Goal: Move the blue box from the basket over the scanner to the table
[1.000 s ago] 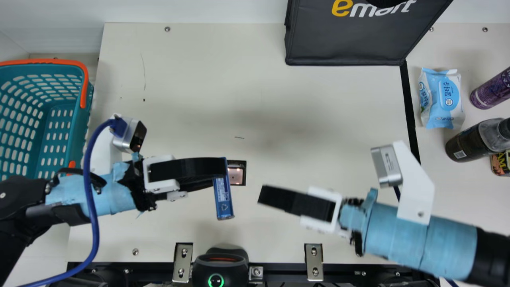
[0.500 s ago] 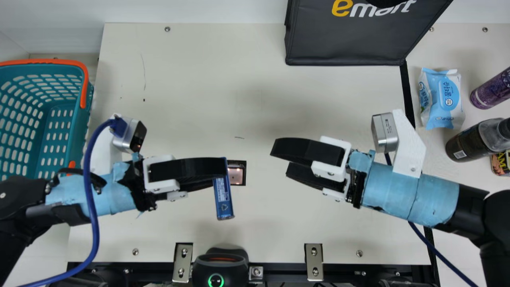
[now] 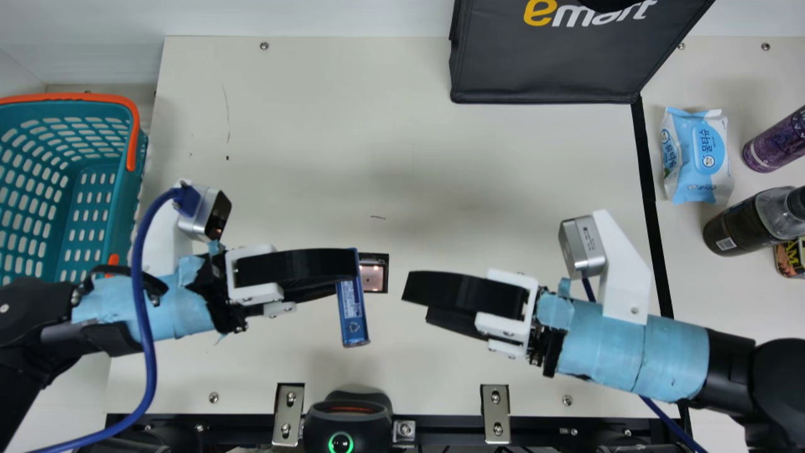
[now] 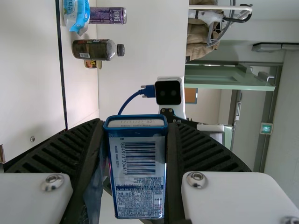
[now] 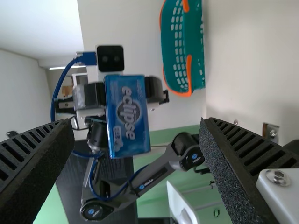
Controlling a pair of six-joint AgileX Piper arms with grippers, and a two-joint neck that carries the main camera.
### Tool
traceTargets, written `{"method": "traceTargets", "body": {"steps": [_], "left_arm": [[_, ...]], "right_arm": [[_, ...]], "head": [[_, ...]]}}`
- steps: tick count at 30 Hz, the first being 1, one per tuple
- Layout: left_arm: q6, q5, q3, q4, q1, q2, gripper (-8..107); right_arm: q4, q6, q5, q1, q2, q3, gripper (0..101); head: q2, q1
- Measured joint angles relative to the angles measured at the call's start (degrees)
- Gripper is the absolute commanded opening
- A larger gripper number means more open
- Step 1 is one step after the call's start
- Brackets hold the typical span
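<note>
See nearest, at the front edge of the table (image 3: 453,377), a black device (image 3: 347,425) lit by a green ring, between two metal brackets (image 3: 288,415). Beyond that, have the right gripper (image 3: 416,302) reaching in from the right and pointing towards the blue box (image 3: 353,314) — fingers spread well apart with nothing between them, and close to the box without touching it. Have the left gripper (image 3: 346,274) out from the left, fingers clamped on two opposite sides of the blue box. Hold the box just beside a small lit window (image 3: 372,277) in the tabletop; cannot tell how high above the table. Turn the barcode side towards the left wrist camera, and the large printed face towards the right one.

Farther off on the right, find a small printed can (image 3: 790,258) partly behind a dark bottle (image 3: 729,226) standing upright. On the left, find the teal basket (image 3: 119,214) with its orange handle (image 3: 134,126). Past the bottle, see a purple can (image 3: 775,143) and a pale blue pack of wipes (image 3: 698,157) — and farthest, at the back, a black bag (image 3: 547,63).
</note>
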Motion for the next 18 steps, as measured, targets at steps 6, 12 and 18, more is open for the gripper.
{"method": "traceTargets", "body": {"steps": [6,12,18], "left_arm": [[0.0,0.0,0.0,0.0,0.0,0.0,-8],[0.0,0.0,0.0,0.0,0.0,0.0,-8],[0.0,0.0,0.0,0.0,0.0,0.0,-8]], "right_arm": [[0.4,0.1,0.0,2.4,-0.2,1.1,95],[1.6,-1.0,0.0,4.0,0.9,1.5,95],[3.3,-2.9,0.0,5.9,3.0,1.1,95]], "head": [[0.0,0.1],[0.0,0.0],[0.0,0.1]]}}
